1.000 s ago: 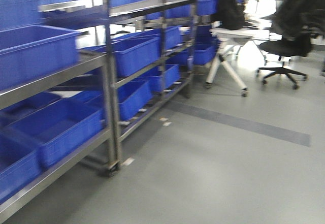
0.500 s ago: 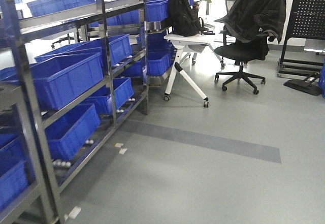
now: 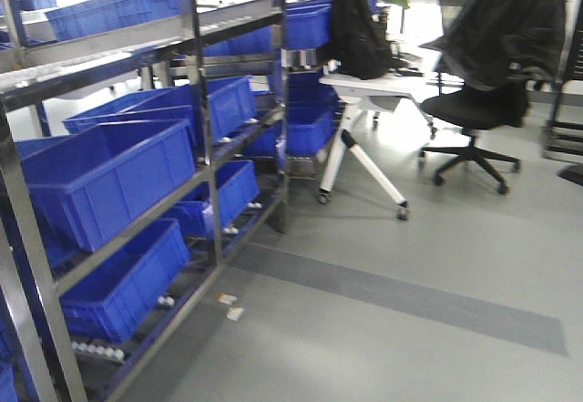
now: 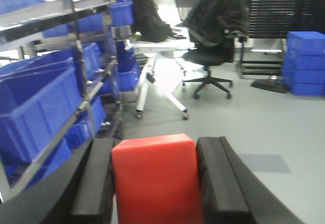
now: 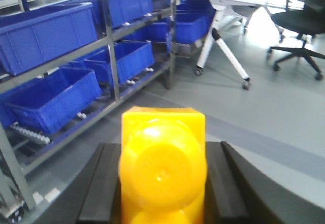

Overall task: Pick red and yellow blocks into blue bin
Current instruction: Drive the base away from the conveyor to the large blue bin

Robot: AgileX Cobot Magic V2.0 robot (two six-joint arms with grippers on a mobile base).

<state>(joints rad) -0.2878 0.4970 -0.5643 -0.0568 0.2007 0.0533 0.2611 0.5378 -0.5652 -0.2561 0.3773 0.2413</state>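
Red cube (image 4: 154, 178), smooth plastic with rounded edges, is sitting clamped in the left gripper (image 4: 155, 150), whose two flat black fingers (image 4: 94, 183) are pressing against its left and right faces. Yellow brick (image 5: 162, 168), glossy plastic with a round stud facing the right wrist camera, is being gripped the same way in the right gripper (image 5: 162, 153), its black fingers (image 5: 226, 183) clamping on the brick's flanks. Smooth grey floor (image 3: 410, 347) is showing beyond both. In the front view, from the left, a shiny steel shelving rack (image 3: 205, 119) is carrying straight-sided blue plastic crates (image 3: 109, 183). Beside it, a white counter (image 3: 373, 87) on slanting castor legs is bearing a black backpack (image 3: 357, 28). Further right, a black office chair (image 3: 478, 110) is standing with a dark jacket (image 3: 506, 28) draped over its back.
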